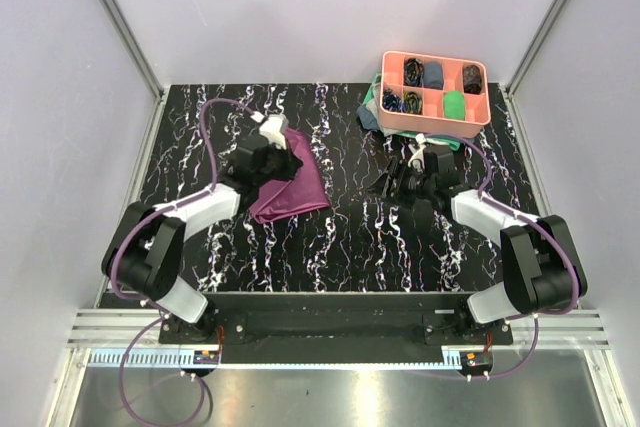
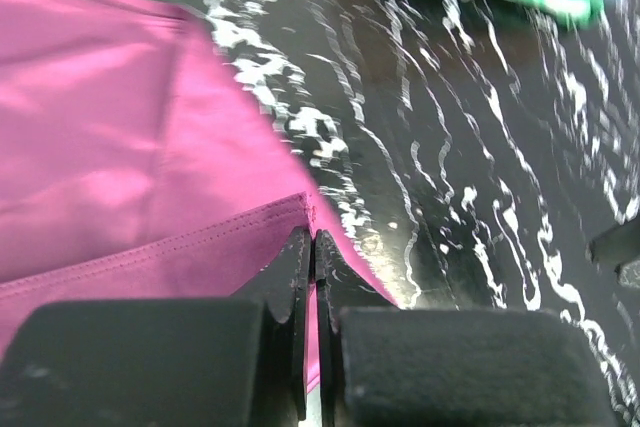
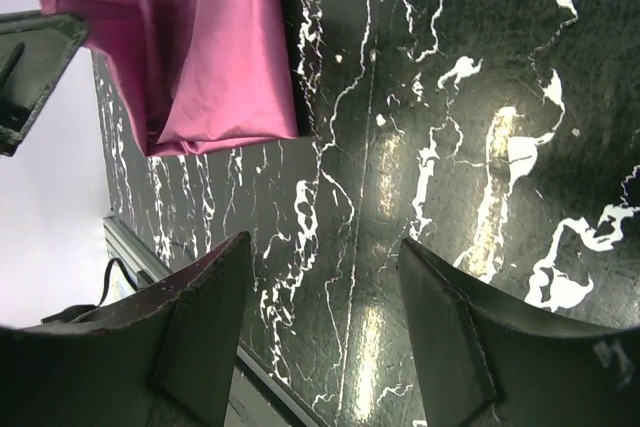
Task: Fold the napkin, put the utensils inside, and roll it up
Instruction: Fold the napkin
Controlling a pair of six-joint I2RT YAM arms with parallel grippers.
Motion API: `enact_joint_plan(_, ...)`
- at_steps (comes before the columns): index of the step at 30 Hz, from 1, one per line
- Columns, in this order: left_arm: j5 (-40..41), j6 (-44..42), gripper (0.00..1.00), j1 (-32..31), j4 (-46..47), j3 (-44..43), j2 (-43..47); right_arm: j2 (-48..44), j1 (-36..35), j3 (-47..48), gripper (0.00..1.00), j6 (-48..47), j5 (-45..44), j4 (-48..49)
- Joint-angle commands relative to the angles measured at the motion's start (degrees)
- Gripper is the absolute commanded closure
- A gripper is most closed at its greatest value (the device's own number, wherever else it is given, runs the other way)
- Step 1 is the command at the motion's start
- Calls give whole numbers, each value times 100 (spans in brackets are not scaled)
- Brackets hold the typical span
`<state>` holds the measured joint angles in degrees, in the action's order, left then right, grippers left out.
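Left end effector is clenched on the napkin hem, while right end effector hangs released above the bench.

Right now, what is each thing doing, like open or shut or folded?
napkin: folded over, corner pinched.
left fingers: shut on the napkin.
right fingers: open, holding nothing, over the table.
pink tray: holding cloth rolls in its compartments.

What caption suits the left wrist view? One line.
Left gripper shut on the hemmed edge of the plum napkin, over the black marbled table.
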<state>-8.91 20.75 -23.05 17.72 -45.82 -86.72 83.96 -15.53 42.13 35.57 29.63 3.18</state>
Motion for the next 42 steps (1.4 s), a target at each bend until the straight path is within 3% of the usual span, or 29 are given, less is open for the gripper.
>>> enact_joint_plan(1,-155,-748,100,-472,-154,-576,-416,-179,32,-73,31,-68,17,86)
enact_joint_plan(8,214,-1380,100,-1157,-690,-989,-995,-222,32,-117,31,-33,25,86)
enact_joint_plan(19,1206,-1574,100,-1422,-743,-981,-1269,-284,41,-214,31,2,43,95)
enact_joint_plan(29,1101,-1689,100,-1580,-839,-946,-1339,-162,32,-170,32,11,43,95)
enact_joint_plan(30,1102,-1671,98,-1580,-892,-946,-1339,-144,32,-153,31,11,61,95)
enact_joint_plan(31,1076,-1654,86,-1580,-936,-963,-1339,-109,32,-109,31,2,69,86)
enact_joint_plan(33,944,-1592,78,-1580,-1033,-937,-1287,-38,32,-65,31,-6,78,78)
enact_joint_plan(34,926,-1557,64,-1589,-1025,-876,-1191,-3,32,-12,31,-15,96,77)
enact_joint_plan(36,926,-1452,50,-1615,-1024,-797,-1058,85,33,41,31,-42,131,86)
enact_joint_plan(37,952,-1408,37,-1615,-1024,-692,-901,172,32,102,31,-59,131,86)
enact_joint_plan(42,1153,-986,15,-1615,-1033,-297,-41,506,24,453,31,-147,254,95)
